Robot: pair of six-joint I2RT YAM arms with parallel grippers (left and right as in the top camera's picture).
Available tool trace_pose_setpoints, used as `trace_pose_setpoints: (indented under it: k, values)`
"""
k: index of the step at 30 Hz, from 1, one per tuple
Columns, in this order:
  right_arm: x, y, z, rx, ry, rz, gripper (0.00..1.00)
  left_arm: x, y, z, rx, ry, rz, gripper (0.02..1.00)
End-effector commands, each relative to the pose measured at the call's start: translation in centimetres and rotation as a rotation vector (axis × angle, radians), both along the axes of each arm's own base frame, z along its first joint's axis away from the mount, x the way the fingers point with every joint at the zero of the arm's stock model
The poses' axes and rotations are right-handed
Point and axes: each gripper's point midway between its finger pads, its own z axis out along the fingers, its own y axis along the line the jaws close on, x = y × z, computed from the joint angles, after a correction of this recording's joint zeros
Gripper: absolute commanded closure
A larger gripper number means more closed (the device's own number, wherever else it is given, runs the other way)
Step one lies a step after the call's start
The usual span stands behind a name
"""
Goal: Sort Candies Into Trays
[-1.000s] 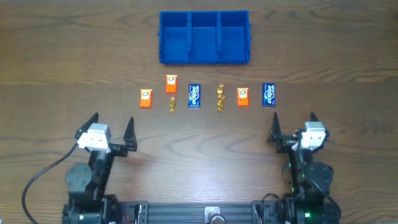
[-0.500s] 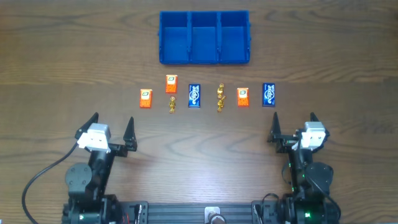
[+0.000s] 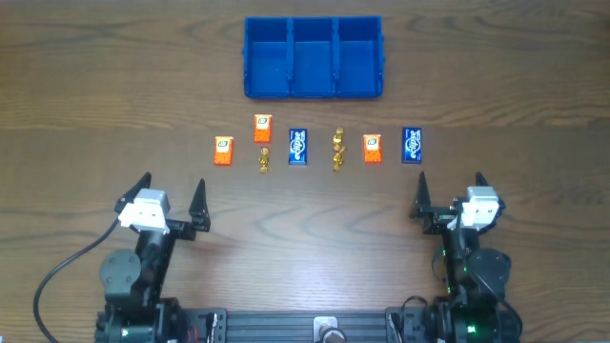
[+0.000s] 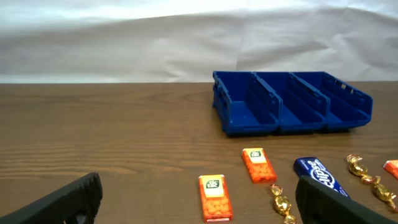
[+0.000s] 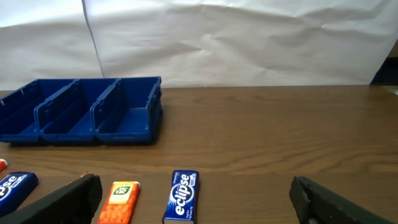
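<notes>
Low in the frame, the left end effector (image 3: pixel 172 186) and right end effector (image 3: pixel 450 181) both sit spread wide apart. Mid-frame, the candies (image 3: pixel 298 146) lie in a row on the worktop (image 3: pixel 95 95). Beyond them, the three-compartment blue tray (image 3: pixel 314 90) sits at upper centre.

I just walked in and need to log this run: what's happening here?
Nothing is being handled. The left gripper and right gripper sit open and empty near their bases. Orange boxes, blue packs and gold wrapped candies lie in a row on the table, between the grippers and the blue tray, whose three compartments are empty.
</notes>
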Motion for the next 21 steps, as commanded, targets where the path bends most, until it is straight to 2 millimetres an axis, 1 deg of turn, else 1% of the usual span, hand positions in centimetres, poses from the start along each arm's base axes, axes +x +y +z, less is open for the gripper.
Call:
trace_pose_setpoints:
  k: [1, 3, 4, 5, 7, 9, 10, 12, 13, 15, 17, 18, 20, 21]
  values:
    - [-0.1, -0.3, -0.1, -0.012, 0.004, -0.013, 0.001, 0.0, -0.7, 0.3, -0.101, 0.081, -0.031, 0.02]
    - [-0.1, -0.3, -0.1, -0.012, 0.004, -0.013, 0.001, 0.7, -1.3, 3.2, -0.106, 0.123, -0.063, 0.018]
    - [-0.1, -0.3, -0.1, -0.012, 0.004, -0.013, 0.003, 1.7, -1.5, 4.8, -0.109, 0.167, -0.074, 0.02]
    - [-0.1, -0.3, -0.1, -0.012, 0.004, -0.013, 0.001, 2.5, -1.6, 5.5, -0.111, 0.204, -0.078, 0.018]
    - [-0.1, -0.3, -0.1, -0.012, 0.004, -0.013, 0.001, 4.6, -2.0, 6.8, -0.113, 0.309, -0.083, 0.02]
    - [-0.1, -0.3, -0.1, -0.012, 0.004, -0.013, 0.003, 6.8, -2.6, 7.3, -0.112, 0.423, -0.095, 0.018]
    - [-0.1, -0.3, -0.1, -0.012, 0.004, -0.013, 0.001, 8.1, -2.9, 7.1, -0.107, 0.5, -0.096, 0.02]
    - [-0.1, -0.3, -0.1, -0.012, 0.004, -0.013, 0.001, 10.0, -3.4, 5.6, -0.079, 0.65, -0.074, 0.018]
    - [-0.1, -0.3, -0.1, -0.012, 0.004, -0.013, 0.001, 10.7, -3.8, 4.4, -0.061, 0.73, -0.059, 0.018]
    - [-0.1, -0.3, -0.1, -0.012, 0.004, -0.013, 0.001, 11.7, -5.0, 0.1, 0.024, 0.933, -0.028, 0.023]
    - [-0.1, -0.3, -0.1, -0.012, 0.004, -0.013, 0.003, 12.0, -5.6, -2.9, 0.066, 1.032, -0.003, 0.02]
    - [-0.1, -0.3, -0.1, -0.012, 0.004, -0.013, 0.001, 12.0, -5.7, -4.4, 0.075, 1.078, 0.013, 0.02]
    - [-0.1, -0.3, -0.1, -0.012, 0.004, -0.013, 0.001, 11.9, -5.7, -6.7, 0.077, 1.143, 0.028, 0.02]
    - [-0.1, -0.3, -0.1, -0.012, 0.004, -0.013, 0.001, 11.8, -5.7, -8.3, 0.085, 1.186, 0.036, 0.018]
